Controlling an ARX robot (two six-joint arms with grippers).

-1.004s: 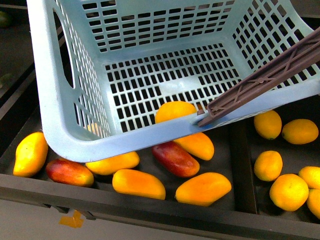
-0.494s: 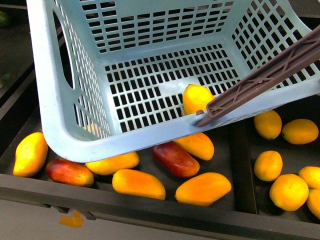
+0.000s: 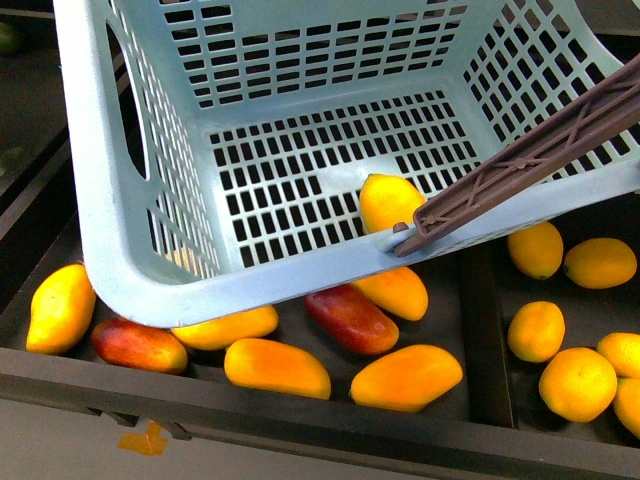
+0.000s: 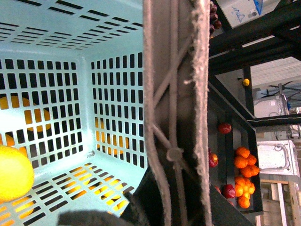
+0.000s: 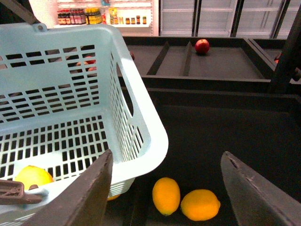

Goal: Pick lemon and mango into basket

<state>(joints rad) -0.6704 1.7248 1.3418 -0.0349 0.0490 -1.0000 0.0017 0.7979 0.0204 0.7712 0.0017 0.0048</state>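
The basket [image 3: 250,280] hides part of the yellow fruit [image 3: 385,198] (kind unclear).

pale blue lattice basket [image 3: 95,220], bright yellow lemon [image 3: 388,200]

dark shelf [image 3: 200,396] holds mangoes [image 3: 277,367] (lemons [image 3: 577,383] rightward).

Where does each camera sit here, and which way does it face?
Front: on the robot's body, looking down into the basket above fruit bins; no arm shows.
Left wrist: right by the basket's handle, looking into the basket; a dark blurred bit of the left gripper shows.
Right wrist: outside the basket's corner, facing two lemons below it; the right gripper shows, fingers open.
Shared: all three see the yellow fruit in the basket.
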